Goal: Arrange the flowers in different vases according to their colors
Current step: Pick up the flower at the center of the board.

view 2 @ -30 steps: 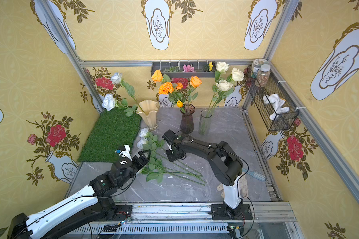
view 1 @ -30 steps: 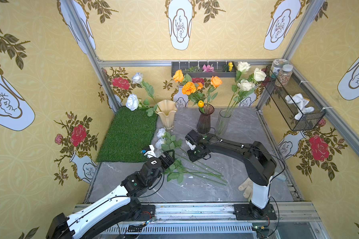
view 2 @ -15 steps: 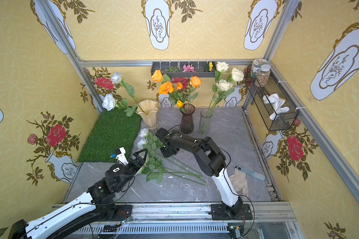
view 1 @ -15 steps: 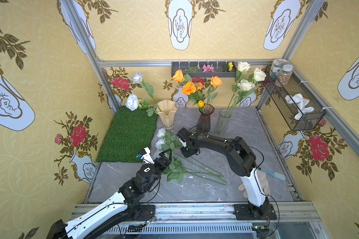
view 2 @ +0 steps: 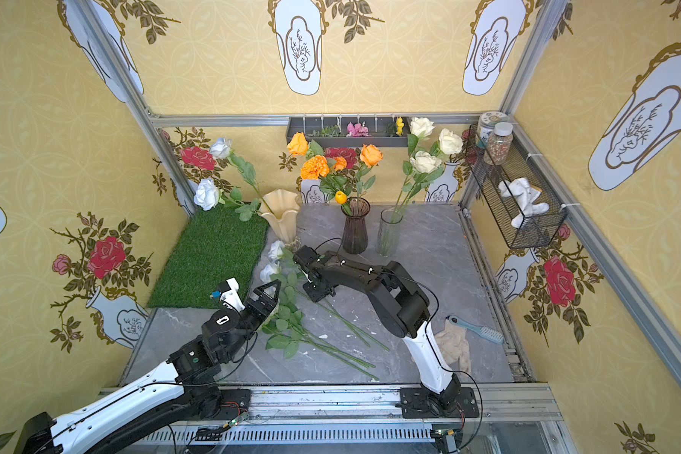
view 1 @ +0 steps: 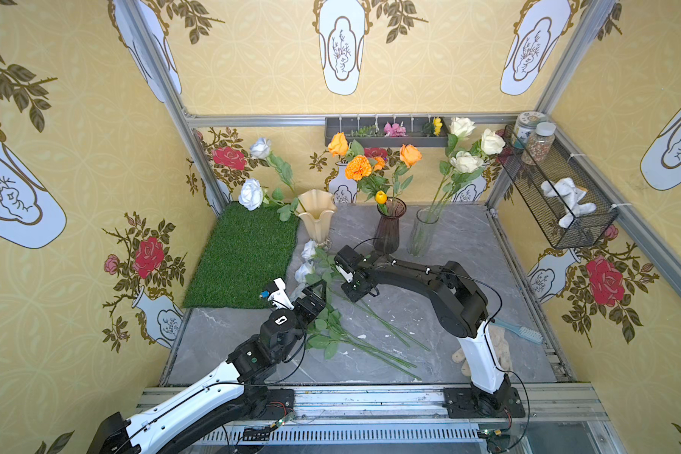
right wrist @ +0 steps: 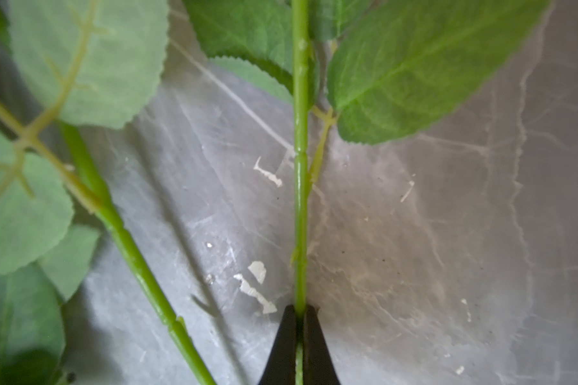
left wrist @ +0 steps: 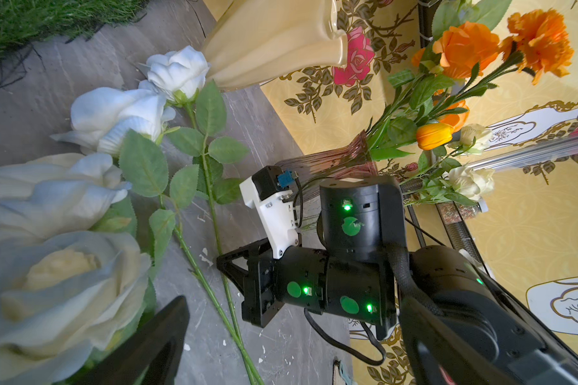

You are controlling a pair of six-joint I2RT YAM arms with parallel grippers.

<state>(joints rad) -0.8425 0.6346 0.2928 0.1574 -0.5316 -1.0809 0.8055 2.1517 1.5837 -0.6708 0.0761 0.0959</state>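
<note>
Pinching a green stem (right wrist: 301,200) just above the grey tabletop (right wrist: 414,233), my right pincer (right wrist: 300,311) has both black jaws pressed tight against it, as my right wrist view shows close up. Which bloom that stem carries I cannot tell.

In both top views my right pincer (view 1: 355,291) sits at the middle of the frame. It points down among the loose pale roses (view 1: 308,250), whose heads lie just left of it and whose stems run toward the lower right. My left pincer (view 1: 312,294) hovers just left of the right one, jaws spread wide with nothing between them and leaves close beside it.

Above the middle of the frame three vases stand in a row. The cream-amber vase (view 1: 317,220), leftmost, has two blue-white roses (view 1: 251,193) leaning out toward the upper left over the grass mat (view 1: 244,255). The dark purple vase (view 1: 388,232), in the middle, holds orange blooms (view 1: 357,168) and a small yellow tulip (view 1: 381,196). The clear cylinder (view 1: 421,232), rightmost, holds three cream-white roses (view 1: 466,162).
</note>
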